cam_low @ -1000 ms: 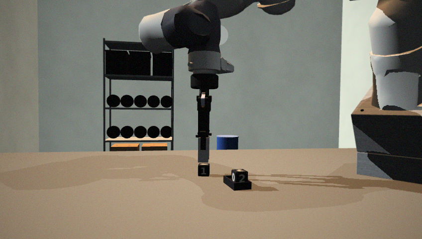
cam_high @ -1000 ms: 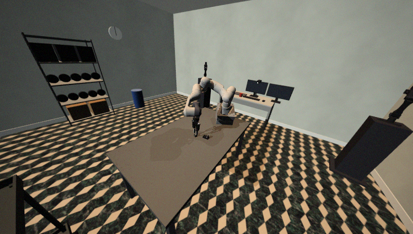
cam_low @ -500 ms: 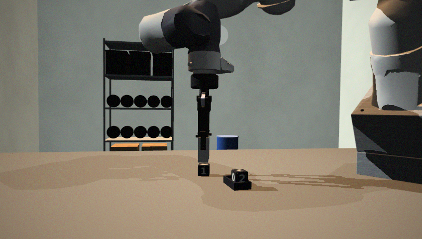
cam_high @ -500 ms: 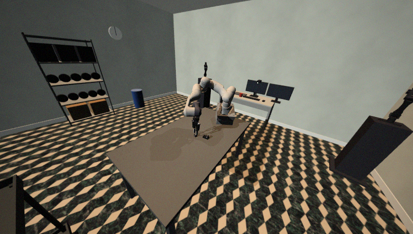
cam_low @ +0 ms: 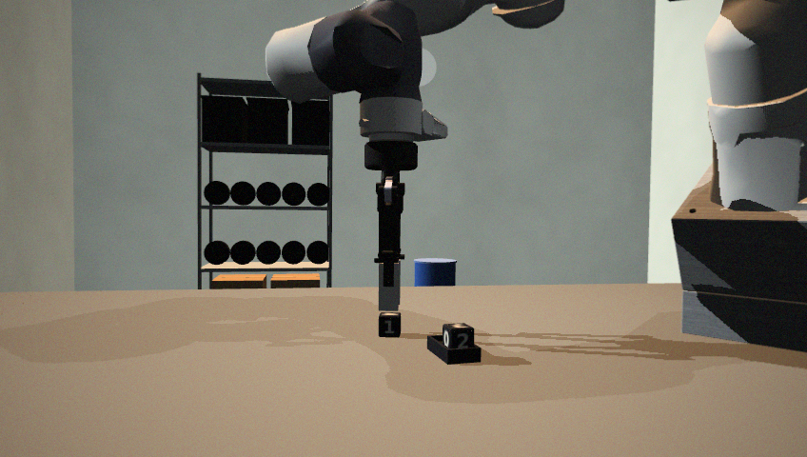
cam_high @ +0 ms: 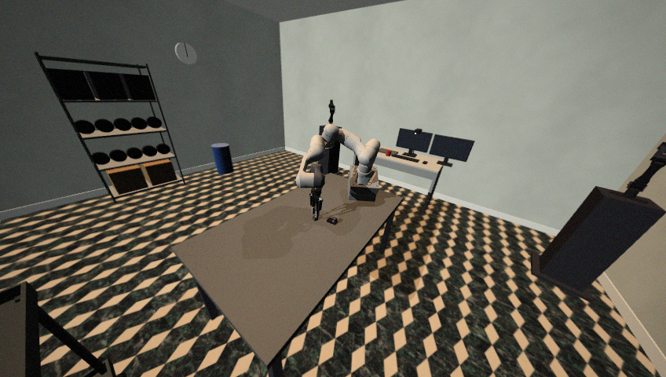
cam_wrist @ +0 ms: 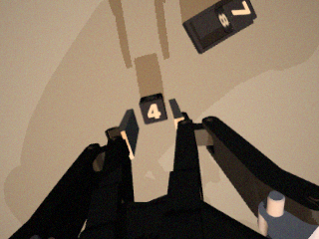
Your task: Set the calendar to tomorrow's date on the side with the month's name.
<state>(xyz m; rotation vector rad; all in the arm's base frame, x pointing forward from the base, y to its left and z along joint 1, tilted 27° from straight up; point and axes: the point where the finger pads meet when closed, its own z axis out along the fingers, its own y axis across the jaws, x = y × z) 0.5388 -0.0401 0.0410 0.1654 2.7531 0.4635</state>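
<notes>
Calendar cubes are split up: 1 cube (cam_low: 457,333) sits in the black tray (cam_low: 453,355), and the other cube (cam_low: 388,326) stands out on the table (cam_low: 226,396), near the tray's left end but apart from it. The loose cube appears to rest flat on the table, with a 1 facing the exterior camera and a 4 on top in the wrist view. The tray cube shows a 0 and a 2 on its 2 visible sides and a 7 on top. The tray lies flat, and the half nearer the loose cube stands vacant, presumably because that cube was taken out to be turned to a new face.

The gripper (cam_low: 388,306) hangs straight down over the loose cube, its fingertips just above the cube's top edge. The jaws are set to a narrow gap, about the cube's width, and hold nothing. In the wrist view the 4 face lies centred just past the 2 tips. Such a narrow pre-set makes sense here: the tool can drop over the cube without sweeping wide toward the tray.

No month name can be read in any view, so I cannot tell which side is the date side or which digit is wanted. My judgement is that the task is midway: the loose cube has yet to go back into the vacant slot with the right digit upright.
</notes>
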